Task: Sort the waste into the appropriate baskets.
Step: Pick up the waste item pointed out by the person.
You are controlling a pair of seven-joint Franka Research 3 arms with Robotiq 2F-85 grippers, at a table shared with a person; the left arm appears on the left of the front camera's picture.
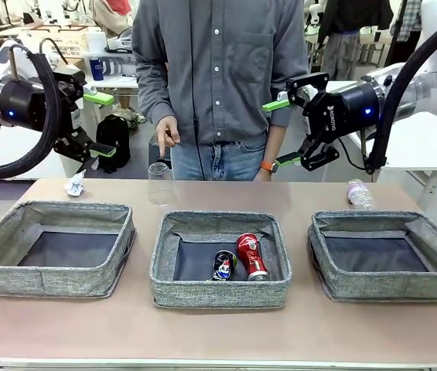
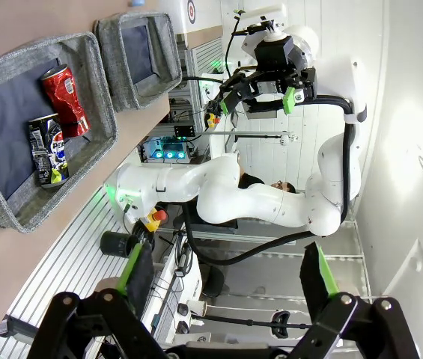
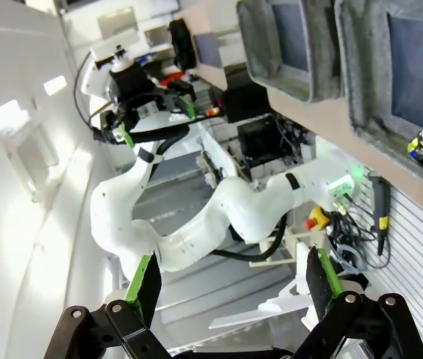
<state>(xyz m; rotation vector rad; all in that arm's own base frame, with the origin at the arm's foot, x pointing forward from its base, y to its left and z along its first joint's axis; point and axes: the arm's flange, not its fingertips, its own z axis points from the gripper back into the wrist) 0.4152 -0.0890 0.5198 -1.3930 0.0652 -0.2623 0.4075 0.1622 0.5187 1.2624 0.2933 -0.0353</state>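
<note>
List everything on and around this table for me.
baskets: three, grey, in a row on the table
red can: one, red, middle basket
dark blue can: one, dark blue, middle basket
cup: one, clear, behind middle basket
paper wad: one, white, behind left basket
bottle: one, clear, behind right basket
table: one, tan
person's hand: one, pointing down over cup
left gripper: black, green pads, open, raised
right gripper: same, open, raised

Front camera faces person [image 1: 218,69]; rolled wrist views apparently share middle basket [image 1: 220,292].
</note>
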